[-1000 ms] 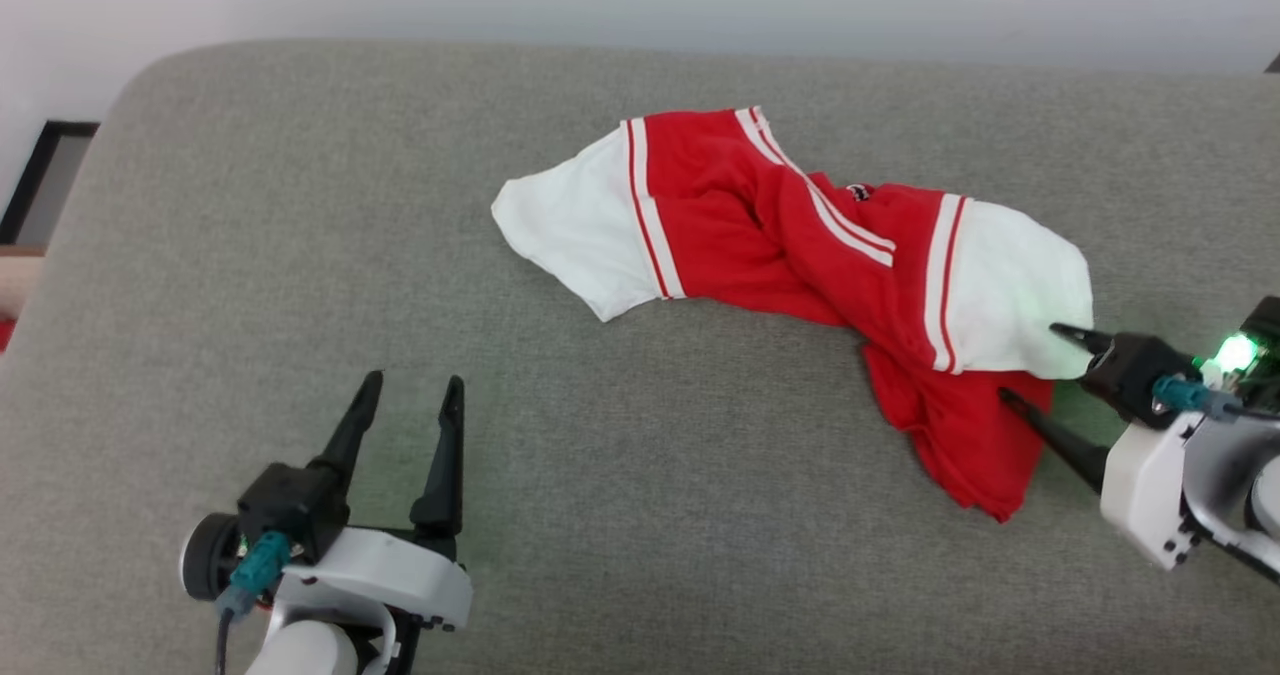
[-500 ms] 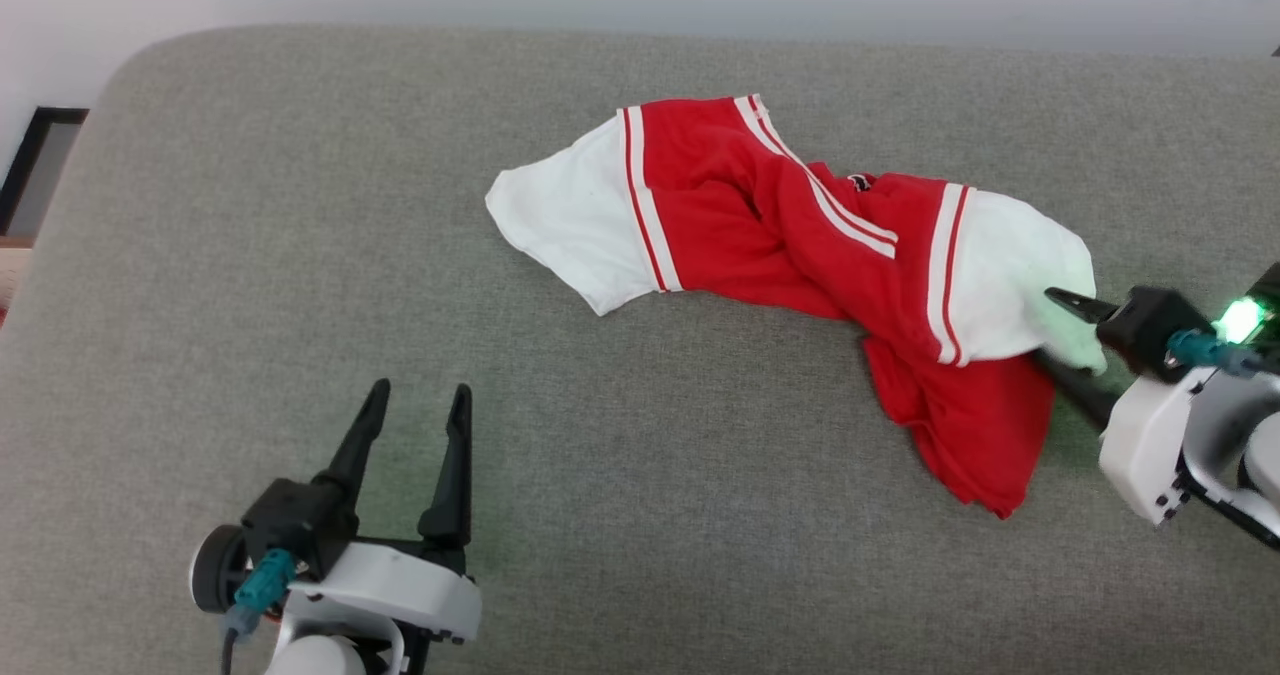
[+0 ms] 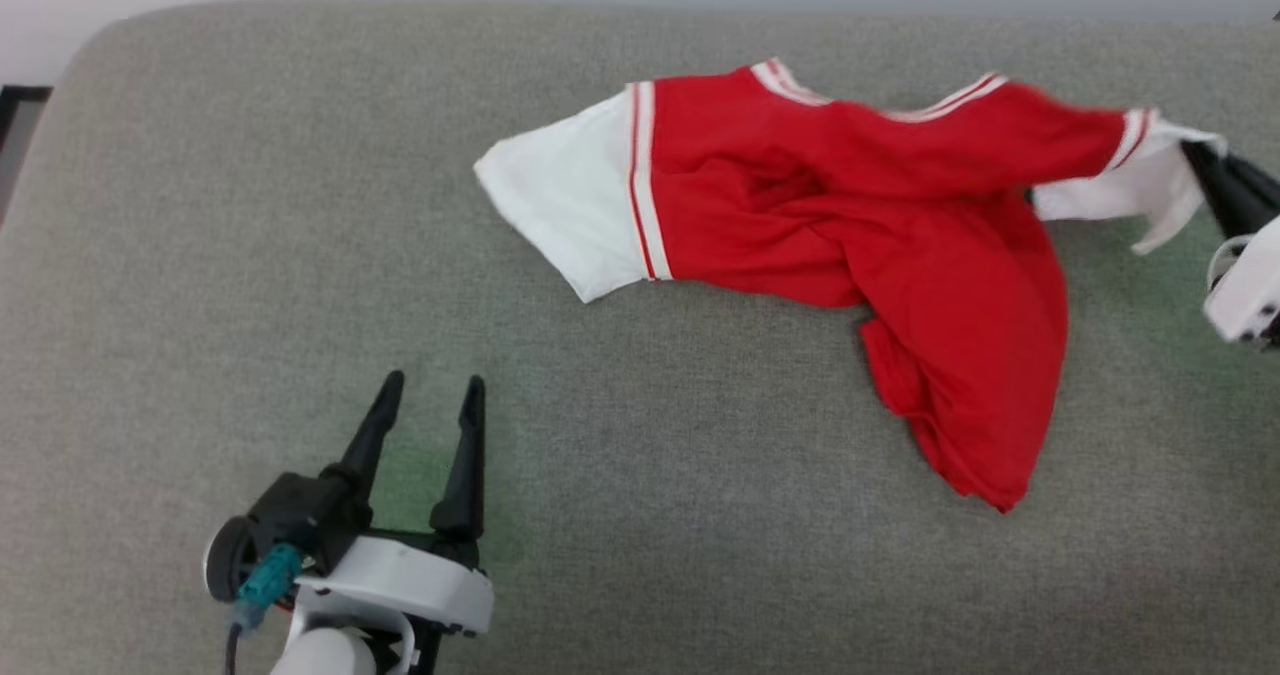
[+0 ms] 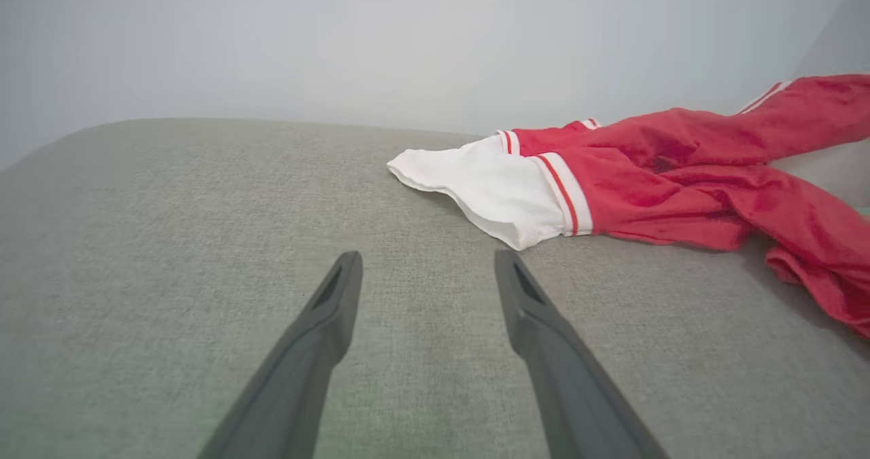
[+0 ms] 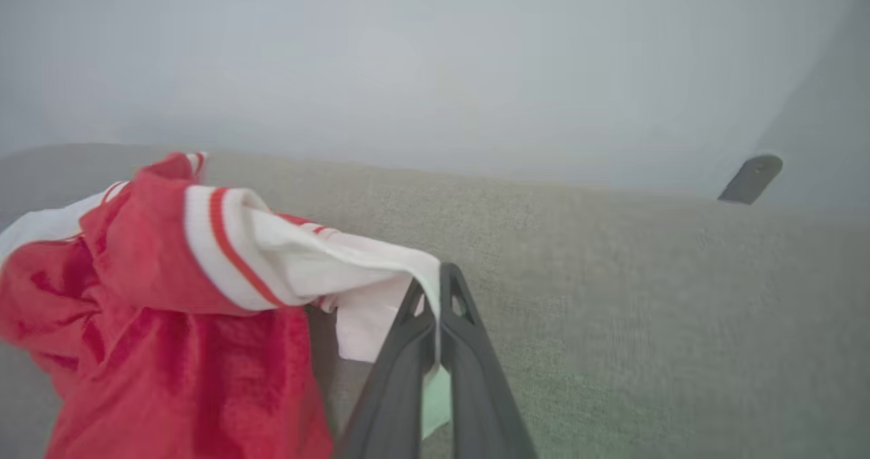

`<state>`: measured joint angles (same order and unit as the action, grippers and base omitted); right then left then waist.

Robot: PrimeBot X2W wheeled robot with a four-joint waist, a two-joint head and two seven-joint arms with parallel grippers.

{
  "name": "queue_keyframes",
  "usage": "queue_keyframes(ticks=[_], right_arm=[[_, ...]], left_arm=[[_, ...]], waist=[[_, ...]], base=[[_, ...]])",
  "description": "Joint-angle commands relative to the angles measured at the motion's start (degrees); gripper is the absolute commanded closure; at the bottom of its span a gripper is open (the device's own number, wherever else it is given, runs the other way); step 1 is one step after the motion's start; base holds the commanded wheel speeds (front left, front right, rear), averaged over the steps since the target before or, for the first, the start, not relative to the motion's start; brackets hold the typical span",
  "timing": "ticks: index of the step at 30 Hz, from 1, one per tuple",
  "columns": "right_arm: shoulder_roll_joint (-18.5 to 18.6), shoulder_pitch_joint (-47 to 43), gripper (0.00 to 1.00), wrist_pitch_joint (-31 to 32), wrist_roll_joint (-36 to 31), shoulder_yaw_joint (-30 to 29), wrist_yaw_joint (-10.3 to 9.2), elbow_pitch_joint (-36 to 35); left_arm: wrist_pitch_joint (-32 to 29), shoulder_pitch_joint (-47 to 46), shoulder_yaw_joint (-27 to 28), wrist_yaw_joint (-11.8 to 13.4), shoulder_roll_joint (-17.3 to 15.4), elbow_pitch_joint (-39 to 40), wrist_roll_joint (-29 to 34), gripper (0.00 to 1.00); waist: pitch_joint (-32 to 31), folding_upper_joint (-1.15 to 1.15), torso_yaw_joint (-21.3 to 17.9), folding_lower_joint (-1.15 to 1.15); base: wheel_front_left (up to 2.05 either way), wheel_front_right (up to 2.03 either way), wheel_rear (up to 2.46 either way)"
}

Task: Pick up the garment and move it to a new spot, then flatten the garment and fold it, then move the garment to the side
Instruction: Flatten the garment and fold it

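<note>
The red jersey-style T-shirt with white short sleeves and striped trim (image 3: 880,205) lies rumpled on the far right part of the grey woven cushion (image 3: 250,255). One white sleeve (image 3: 565,205) rests flat at the left, and the other sleeve (image 5: 326,268) is held up off the fabric. The right claw (image 5: 438,289) is clenched on the edge of that raised sleeve, the cloth pinched between its two dark fingers; the shoulder line runs taut toward it (most of the red body lies on the cushion). The left claw (image 3: 430,385) is released, fingers spread, grasping nothing, low over bare cushion and well apart from the shirt. By the look of it, the task is at its first step: the pick-up is begun, while the move to a new spot, the flattening, the folding and the shift aside are all left.
</note>
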<state>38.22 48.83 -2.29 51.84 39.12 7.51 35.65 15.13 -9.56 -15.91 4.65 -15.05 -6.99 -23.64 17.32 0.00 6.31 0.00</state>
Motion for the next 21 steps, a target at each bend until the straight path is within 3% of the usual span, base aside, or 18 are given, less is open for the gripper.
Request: queue_keyframes(ticks=[1, 8, 11, 14, 15, 16, 20, 21], right_arm=[[-1.68, 1.14, 1.00, 0.95, 2.53, -2.24, -0.04, 2.62], [-9.08, 10.05, 1.00, 8.19, 12.42, -14.73, -0.03, 25.64], [-9.83, 14.48, 1.00, 8.45, 10.88, -15.28, -0.03, 33.22], [-10.28, 17.11, 1.00, 7.77, 7.70, -13.49, -0.03, 36.53], [-10.03, 17.74, 0.95, 7.26, 6.46, -12.99, -0.03, 37.13], [-9.81, 18.11, 0.78, 6.94, 5.22, -12.43, -0.03, 37.61], [-9.37, 18.22, 0.75, 6.12, 1.58, -11.18, -0.03, 38.31], [-9.18, 17.86, 0.60, 5.83, 0.87, -11.00, -0.03, 38.35]], left_arm=[[0.00, -0.72, -0.04, -0.28, 0.10, -0.05, 0.09, 0.00], [-0.01, -2.07, -1.03, -1.41, 1.06, -0.19, -0.53, 0.00], [-0.02, -2.58, -1.50, -1.73, 1.44, -0.41, -0.46, 0.00], [-0.02, -3.15, -1.63, -1.81, 1.63, -0.71, -0.72, 0.00], [-0.02, -3.30, -1.65, -1.89, 1.72, -0.82, -0.83, 0.00], [-0.02, -3.42, -1.68, -2.00, 1.80, -0.93, -0.92, 0.00], [-0.01, -4.18, -1.66, -2.15, 1.86, -1.36, -1.04, 0.00], [-0.01, -4.27, -1.58, -2.18, 1.82, -1.43, -1.17, 0.00]], waist=[[0.68, 0.00, 0.29, 0.00], [2.74, 0.00, 1.62, 0.00], [3.35, 0.00, 2.44, 0.00], [3.80, 0.00, 3.08, 0.00], [3.92, 0.00, 3.28, 0.00], [3.98, 0.00, 3.44, 0.00], [3.98, 0.00, 3.64, 0.00], [3.87, 0.00, 3.54, 0.00]], base=[[0.00, 0.00, 0.00], [0.00, 0.00, 0.00], [0.00, 0.00, 0.00], [0.00, 0.00, 0.00], [0.00, 0.00, 0.00], [0.00, 0.00, 0.00], [0.00, 0.00, 0.00], [0.00, 0.00, 0.00]])
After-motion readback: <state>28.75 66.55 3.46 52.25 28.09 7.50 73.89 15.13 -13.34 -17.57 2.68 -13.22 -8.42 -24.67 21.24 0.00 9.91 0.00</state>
